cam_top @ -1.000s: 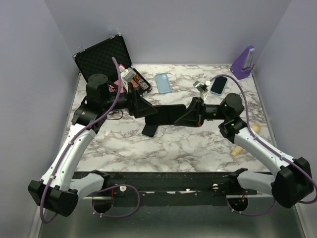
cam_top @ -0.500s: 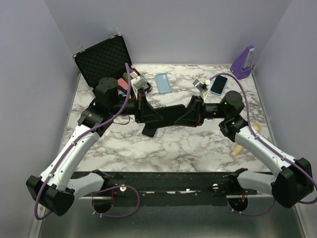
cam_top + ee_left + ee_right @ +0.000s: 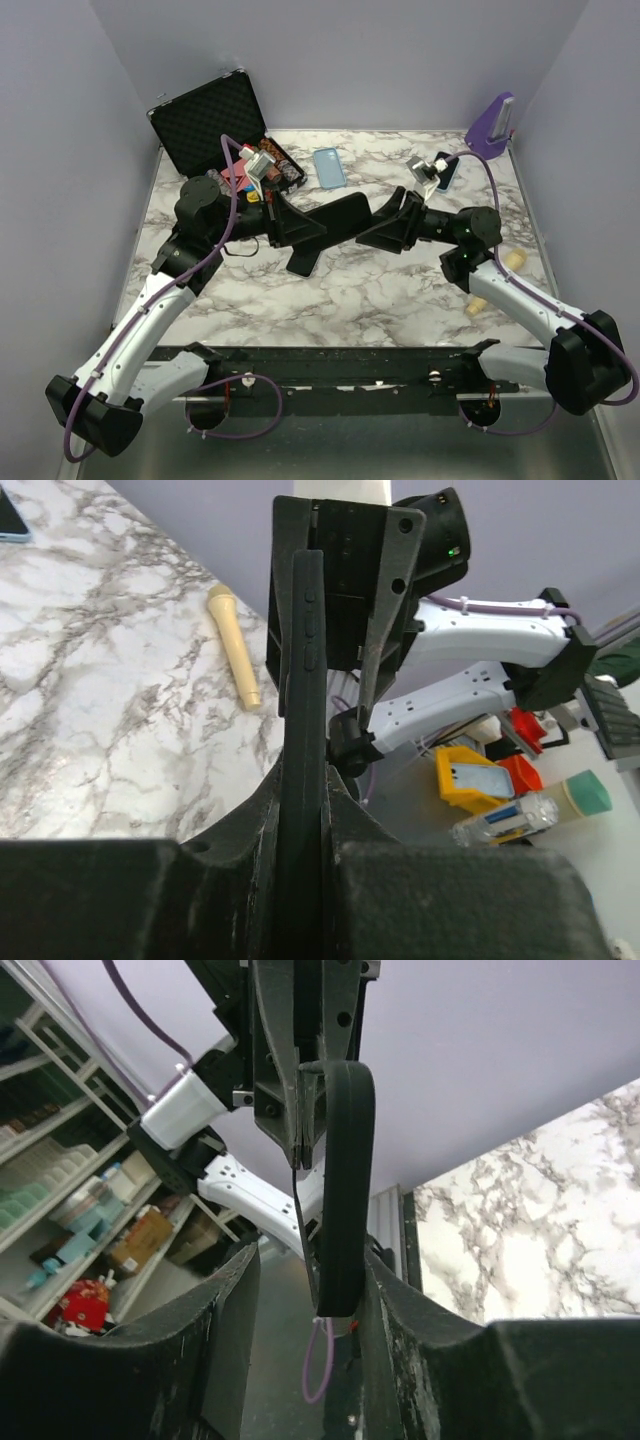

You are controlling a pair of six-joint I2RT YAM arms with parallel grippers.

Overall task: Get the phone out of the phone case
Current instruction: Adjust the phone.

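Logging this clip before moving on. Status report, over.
Left gripper shut on phone at one end, right gripper still closing at other end. Phone held above table, not yet out of case. Blue case lies behind, apart.

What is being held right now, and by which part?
The black cased phone, held by the left gripper: the left gripper clamps one end, the right gripper is still closing at the opposite end.
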